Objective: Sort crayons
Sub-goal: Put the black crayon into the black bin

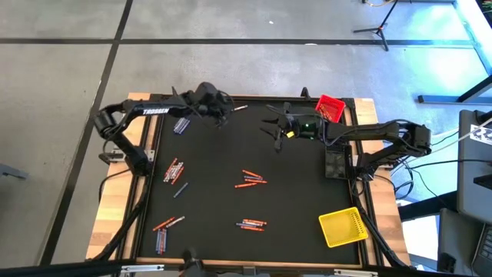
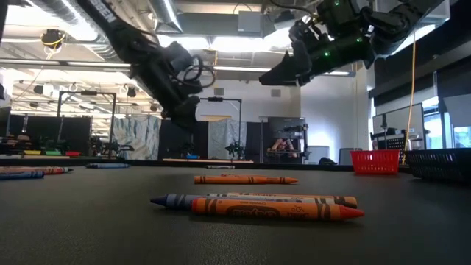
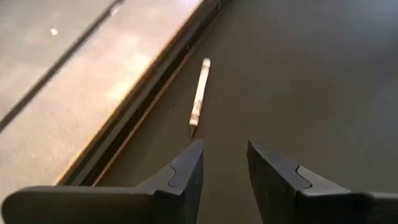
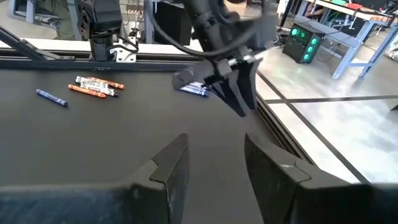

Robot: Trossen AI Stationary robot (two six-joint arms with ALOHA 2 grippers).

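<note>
Crayons lie in small clusters on the black mat: orange ones (image 1: pixel 250 178), a mixed group (image 1: pixel 173 169), blue ones (image 1: pixel 181 125), and more near the front (image 1: pixel 251 224). One pale crayon (image 3: pixel 199 96) lies flat by the mat's far edge (image 1: pixel 240 108). My left gripper (image 3: pixel 225 149) hovers just short of it (image 1: pixel 224 115), open and slanting down, with nothing between its fingers. My right gripper (image 4: pixel 214 140) hangs open above the mat's far right part (image 1: pixel 270 127), pointing toward the left arm and holding nothing.
A red bin (image 1: pixel 330 108) stands at the far right corner, a black bin (image 1: pixel 337 161) at the right edge and a yellow bin (image 1: pixel 342 227) at the near right. The two grippers are close together near the far edge. The mat's raised frame (image 3: pixel 134 118) runs beside the pale crayon.
</note>
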